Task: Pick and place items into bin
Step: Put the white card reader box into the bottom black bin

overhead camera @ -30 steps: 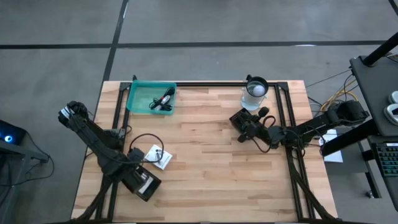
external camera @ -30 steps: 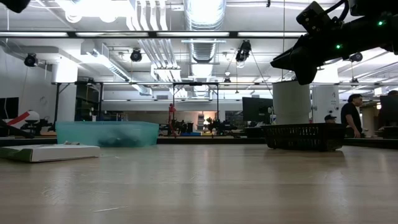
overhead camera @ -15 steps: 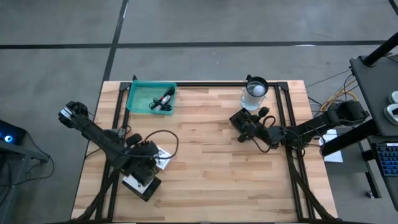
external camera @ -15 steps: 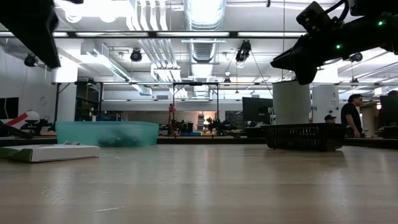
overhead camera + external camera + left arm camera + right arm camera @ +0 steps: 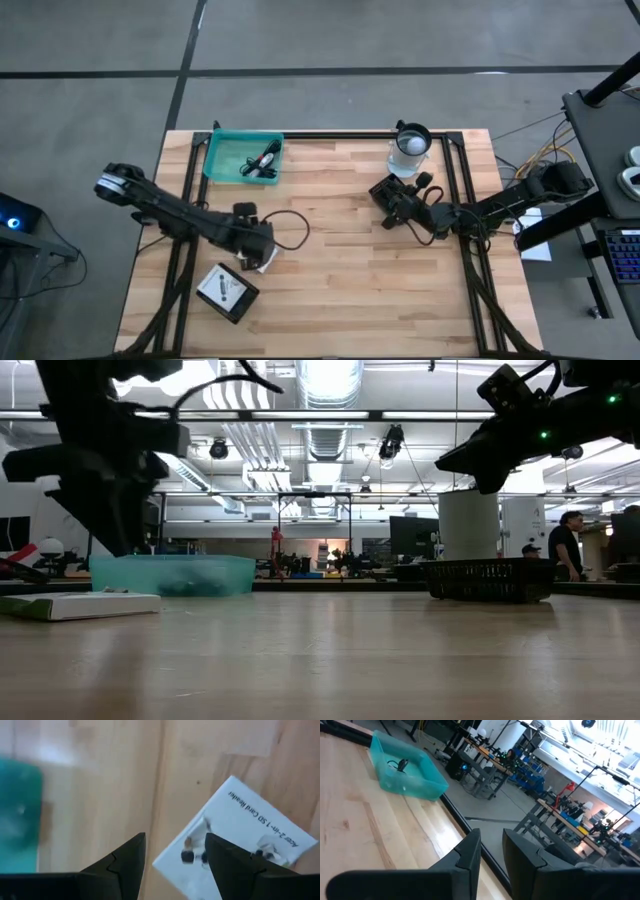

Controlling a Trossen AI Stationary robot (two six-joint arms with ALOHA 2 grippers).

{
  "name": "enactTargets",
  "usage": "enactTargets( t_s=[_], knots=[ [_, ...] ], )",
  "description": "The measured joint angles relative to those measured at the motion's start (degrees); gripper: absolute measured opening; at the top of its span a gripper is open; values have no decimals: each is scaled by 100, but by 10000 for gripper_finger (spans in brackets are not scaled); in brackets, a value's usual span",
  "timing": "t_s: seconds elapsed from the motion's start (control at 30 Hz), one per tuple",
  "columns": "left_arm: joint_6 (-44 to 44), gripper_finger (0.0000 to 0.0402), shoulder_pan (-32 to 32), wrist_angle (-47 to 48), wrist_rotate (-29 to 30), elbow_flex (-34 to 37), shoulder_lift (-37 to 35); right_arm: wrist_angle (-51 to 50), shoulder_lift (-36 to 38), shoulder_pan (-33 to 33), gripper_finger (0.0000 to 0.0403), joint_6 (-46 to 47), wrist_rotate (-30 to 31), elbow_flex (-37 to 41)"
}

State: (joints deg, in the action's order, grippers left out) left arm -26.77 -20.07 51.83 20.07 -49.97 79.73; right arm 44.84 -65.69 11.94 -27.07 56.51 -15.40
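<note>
From above, a wooden counter [image 5: 340, 250] is seen with a teal bin [image 5: 243, 158] at its far left corner; a black-and-red cable [image 5: 263, 161] lies inside it. The left tool [image 5: 258, 258] hangs over a flat white printed packet [image 5: 266, 262], which lies on the counter well apart from the bin. A second packet [image 5: 226, 292], dark-edged with a white face, lies nearer the front edge. A thin black cable [image 5: 290, 228] loops beside the left tool. A clear cup [image 5: 408, 150] holding a white ball stands at the far edge, and the right tool [image 5: 384, 192] waits just beside it.

From counter height, the teal bin [image 5: 170, 575] is seen with dark things faintly visible through its wall, and a flat packet [image 5: 78, 605] lies at the left.

In the left wrist view, the white packet [image 5: 235, 845] — printed with small pictures and a line of black text — lies on the wood under the two fingers [image 5: 125, 865], which are spread apart and hold nothing.

In the right wrist view, the bin [image 5: 405, 767] holds a dark cable [image 5: 397, 765]; the right tool's fingers [image 5: 467, 855] stand only narrowly apart, with nothing between them.
</note>
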Motion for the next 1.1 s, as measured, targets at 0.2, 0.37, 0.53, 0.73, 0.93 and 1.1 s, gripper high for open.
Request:
enactTargets(
  t_s=[0.2,0.37,0.53,0.73,0.93,1.1],
  knots=[
    [486,189,339,-45,-159,54,8,-361,1,0,68,209,0,4],
    [670,189,378,-260,-677,76,132,-575,0,0,68,307,0,4],
    [1229,189,400,-372,-696,78,495,-591,0,0,68,313,0,4],
    [1406,189,400,-343,-671,55,1097,-610,0,0,68,267,0,4],
    [1426,189,399,-292,-664,-63,1407,-608,0,0,68,157,2,4],
    [1701,170,403,-343,-818,-105,1417,-608,0,0,68,136,1,4]
  ],
)
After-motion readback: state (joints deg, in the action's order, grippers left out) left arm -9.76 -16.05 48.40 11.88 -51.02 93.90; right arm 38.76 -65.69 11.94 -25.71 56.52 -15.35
